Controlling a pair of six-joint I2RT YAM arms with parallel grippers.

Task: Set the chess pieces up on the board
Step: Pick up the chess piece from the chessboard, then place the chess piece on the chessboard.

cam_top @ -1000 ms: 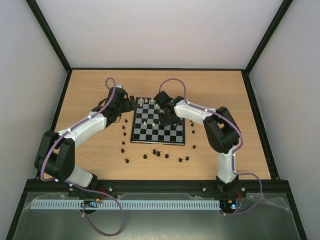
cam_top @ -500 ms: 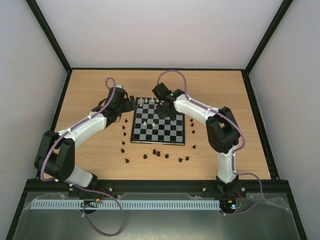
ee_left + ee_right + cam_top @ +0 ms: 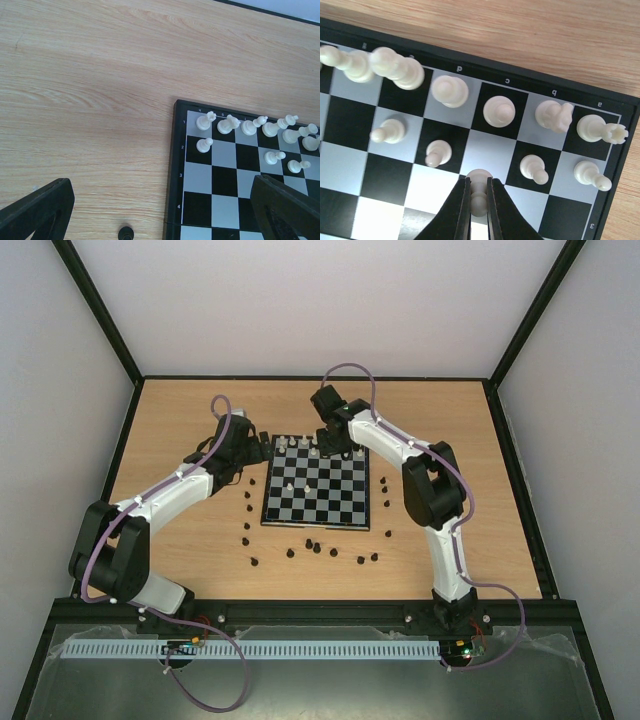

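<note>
Right hand [image 3: 479,187] on white pawn [image 3: 479,176] — over board [image 3: 345,125]

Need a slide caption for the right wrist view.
Right gripper clamps a white pawn over the board, beside white pieces already set in two rows.

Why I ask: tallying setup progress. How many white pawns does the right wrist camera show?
5 pawns: second rank, files a, b, d, e; one gripped between the right fingers. Others may sit off-frame.

right arm [image 3: 400,453]: swung from the board's [image 3: 300,512] middle to its far rows
right gripper [image 3: 478,182]: closed onto a white pawn [image 3: 479,196]
</note>
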